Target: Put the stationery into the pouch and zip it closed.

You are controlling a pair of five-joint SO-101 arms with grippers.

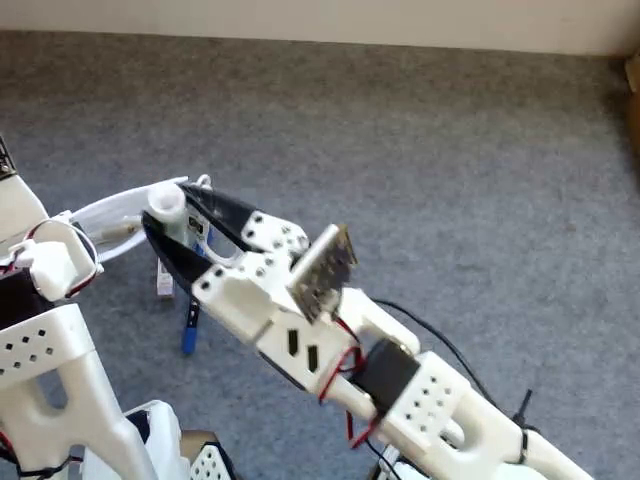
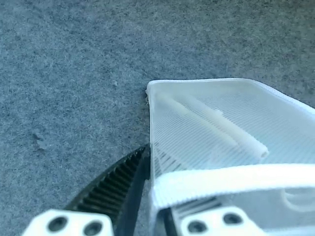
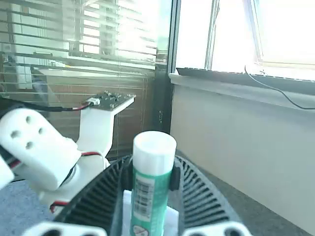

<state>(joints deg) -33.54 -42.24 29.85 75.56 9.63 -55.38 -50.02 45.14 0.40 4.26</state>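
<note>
Over the grey carpet [image 1: 420, 130], toward the left of the high view, my right claw [image 1: 172, 222] is clamped on a green glue stick [image 3: 149, 189] with a white cap, just beside the rim of the white mesh pouch [image 2: 280, 115]. My left claw [image 2: 150, 155] is closed on the pouch's edge. A white stick [image 2: 221, 129] lies inside the pouch, and a blue pen [image 1: 188, 330] lies on the carpet nearby.

left tool [image 2: 156, 164] grips pouch [image 2: 256, 105] edge | white stick [image 2: 231, 132] inside, perhaps pen
</note>
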